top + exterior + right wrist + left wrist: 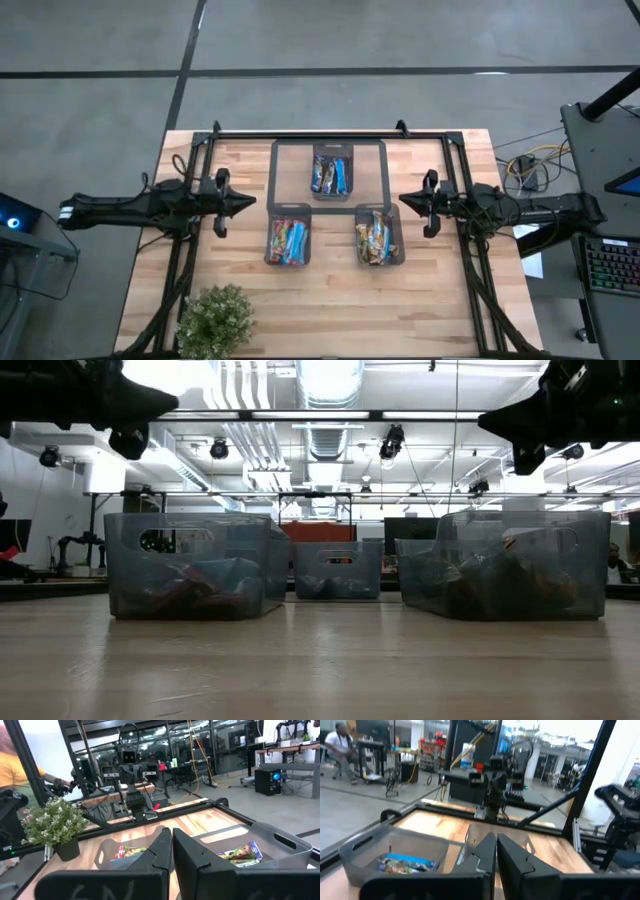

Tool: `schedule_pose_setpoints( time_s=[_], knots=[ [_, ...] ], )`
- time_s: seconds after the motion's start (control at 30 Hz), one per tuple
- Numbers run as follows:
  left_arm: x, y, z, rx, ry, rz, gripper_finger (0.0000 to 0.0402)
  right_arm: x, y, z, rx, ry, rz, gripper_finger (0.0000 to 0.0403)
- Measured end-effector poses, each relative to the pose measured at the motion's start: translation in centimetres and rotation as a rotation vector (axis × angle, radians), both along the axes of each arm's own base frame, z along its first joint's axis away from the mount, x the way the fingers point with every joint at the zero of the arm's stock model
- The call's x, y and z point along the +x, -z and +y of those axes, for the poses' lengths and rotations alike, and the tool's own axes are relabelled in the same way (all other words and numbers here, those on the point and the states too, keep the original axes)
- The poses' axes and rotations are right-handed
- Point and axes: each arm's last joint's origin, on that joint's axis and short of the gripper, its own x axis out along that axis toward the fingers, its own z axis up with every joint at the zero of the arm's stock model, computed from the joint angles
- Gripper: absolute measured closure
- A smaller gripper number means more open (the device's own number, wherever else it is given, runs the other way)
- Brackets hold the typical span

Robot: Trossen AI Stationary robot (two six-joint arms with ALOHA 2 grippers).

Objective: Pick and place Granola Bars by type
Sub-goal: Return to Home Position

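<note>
From above, the Granola Bars [288,241] are seen inside three bins [267,235], flanked by the left gripper [252,203] and right gripper [404,200]. In the low view, both are held high. In each wrist view, fingers [485,855] are pressed together, empty. A bin might be clipped if an arm were dropped.

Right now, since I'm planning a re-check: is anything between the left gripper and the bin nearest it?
Nothing visible. The left gripper, shut, hangs beside that bin of granola bars, with only open table between them; the plant stands off that path.
</note>
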Motion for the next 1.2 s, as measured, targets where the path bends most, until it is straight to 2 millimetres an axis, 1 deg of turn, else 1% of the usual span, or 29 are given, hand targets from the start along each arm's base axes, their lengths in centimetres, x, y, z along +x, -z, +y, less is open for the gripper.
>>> schedule_pose_setpoints(
  time_s=[0.3, 0.43, 0.5, 0.67, 0.8, 1.2],
  knots=[
    [-1.5, 0.2, 0.0, -0.003, 0.000, -0.007, 0.0402, -1.0, 0.2, 0.0, -0.016, 0.010, 0.005, 0.0394],
    [-1.9, 0.0, -0.1, 0.013, -0.002, -0.040, 0.0402, -1.4, 0.2, 0.0, -0.028, 0.011, -0.001, 0.0394],
    [-2.0, 0.4, -0.1, 0.013, -0.002, -0.034, 0.0402, -1.6, 0.0, 0.0, -0.041, 0.013, -0.015, 0.0394],
    [-2.1, 0.4, -0.1, 0.015, -0.002, -0.040, 0.0402, -1.8, -0.2, 0.0, -0.111, 0.019, -0.027, 0.0394],
    [-2.0, 0.5, -0.1, 0.003, -0.002, -0.038, 0.0402, -1.8, -0.2, 0.0, -0.116, 0.019, -0.026, 0.0394],
    [-1.5, 2.5, 0.0, -0.017, -0.001, 0.021, 0.0402, -1.8, -0.1, 0.0, -0.116, 0.019, -0.024, 0.0394]
  ],
)
